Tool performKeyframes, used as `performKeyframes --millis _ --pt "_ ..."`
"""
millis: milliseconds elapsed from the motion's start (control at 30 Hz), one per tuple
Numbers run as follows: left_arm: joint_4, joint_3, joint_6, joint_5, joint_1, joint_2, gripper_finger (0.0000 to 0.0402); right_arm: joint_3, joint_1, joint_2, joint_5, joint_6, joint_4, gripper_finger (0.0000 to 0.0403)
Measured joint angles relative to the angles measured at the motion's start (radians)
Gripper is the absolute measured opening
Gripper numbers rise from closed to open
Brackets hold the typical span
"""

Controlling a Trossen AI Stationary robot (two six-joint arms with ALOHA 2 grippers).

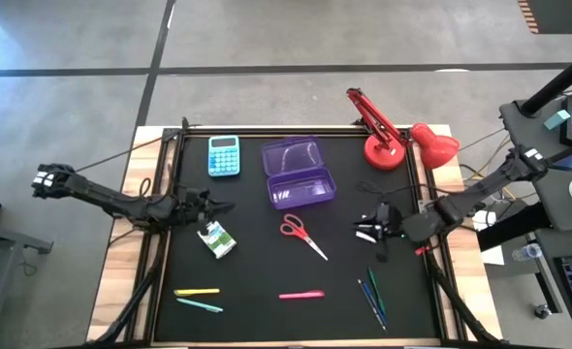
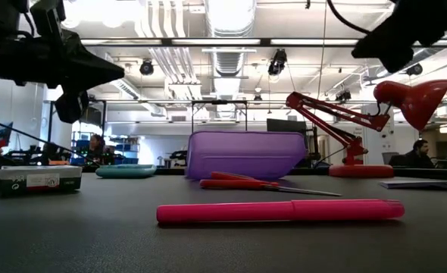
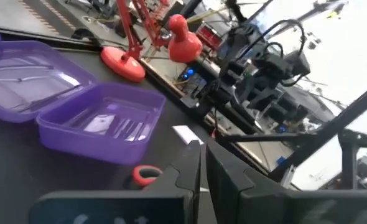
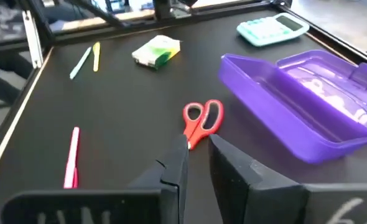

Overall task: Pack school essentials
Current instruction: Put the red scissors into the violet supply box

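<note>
Two arms are hovering over the black surface. Purple pencil case is lying open at the far middle, red-handled scissors just before it. Left tool is hanging shut above the green-and-white packet. Right tool is showing a narrow gap, holding nothing.

My right hand has bare table toward the scissors; the open purple case and red lamp crowd the far side.
</note>
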Motion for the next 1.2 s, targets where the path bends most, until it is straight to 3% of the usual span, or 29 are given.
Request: performKeyframes --millis 133,267,600,900,1200 --pt "0.041 0.004 0.043 0.038 0.000 0.051 0.0008 0.078 0.000 0.126 -0.017 -0.005 0.004 0.0017" --pt "0.042 0.016 0.040 0.045 0.000 0.103 0.0008 0.146 0.000 0.250 -0.026 0.000 0.007 0.0017" --pt "0.161 0.024 0.088 0.066 0.000 0.241 0.0008 0.329 -0.019 0.563 -0.090 0.073 -0.016 0.0095" --pt "0.340 0.027 0.096 0.164 -0.001 0.368 0.0008 0.544 -0.121 0.782 -0.108 0.250 -0.283 0.0177" --pt "0.497 0.027 0.091 0.213 -0.003 0.483 0.0008 0.704 -0.238 0.988 -0.186 0.288 -0.422 0.0194"
